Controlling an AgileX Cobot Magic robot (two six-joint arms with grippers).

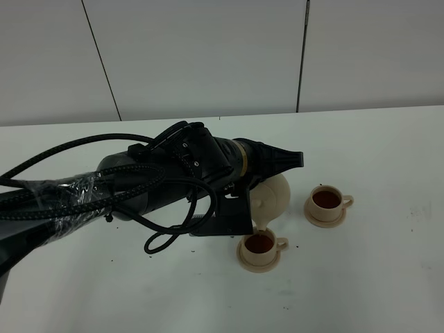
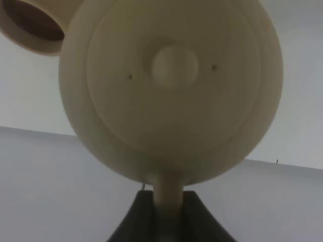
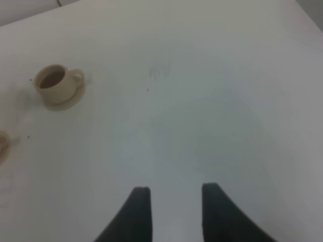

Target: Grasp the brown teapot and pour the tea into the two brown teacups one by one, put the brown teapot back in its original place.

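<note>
My left gripper (image 1: 239,208) is shut on the loop handle of the brown teapot (image 1: 272,195), which is tipped spout-down over the nearer teacup (image 1: 260,245). No stream of tea (image 1: 261,229) shows between the spout and that cup, which holds dark liquid. The farther teacup (image 1: 326,201) stands on its saucer to the right, also holding tea. In the left wrist view the teapot's lid (image 2: 171,75) faces the camera, its handle pinched in my left gripper (image 2: 168,204), and a teacup (image 2: 33,25) shows beside it. My right gripper (image 3: 171,194) is open over bare table. The original place is hidden.
The left arm and its black cables (image 1: 104,187) cover the table's left middle. The white table (image 1: 374,277) ends at a grey panelled wall (image 1: 208,55) behind. The right wrist view shows a teacup (image 3: 56,83) on its saucer, apart from the right gripper.
</note>
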